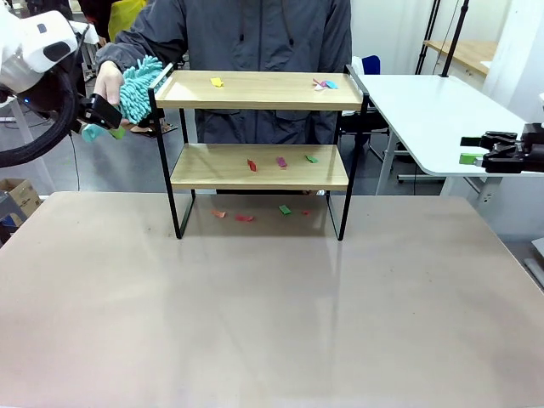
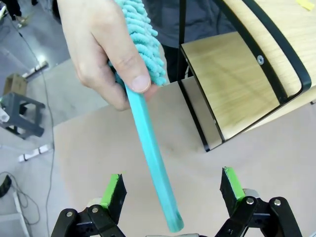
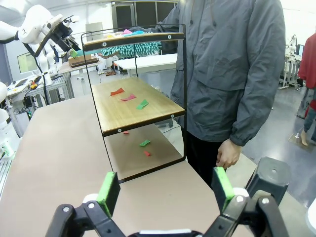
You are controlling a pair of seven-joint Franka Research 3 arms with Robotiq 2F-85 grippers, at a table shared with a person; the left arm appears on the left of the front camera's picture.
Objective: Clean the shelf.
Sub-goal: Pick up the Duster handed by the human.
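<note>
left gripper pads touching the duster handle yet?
Apart. Left wrist view: the duster handle passes between the left gripper's green pads with table visible on both sides; the person's hand holds it.

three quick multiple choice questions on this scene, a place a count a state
1. Where is the teal fluffy duster?
A) at the left end of the black-legged two-tier shelf's top wooden board
B) on the table
C) under the shelf
2. How many coloured paper scraps lie on the lower board?
A) one
B) three
C) six
3. The right gripper's fingers are:
A) open, empty
B) shut on a scrap
C) shut on the duster
Answers: A, a person's hand holds it; B, red, pink, green; A, green pads apart, nothing between.
</note>
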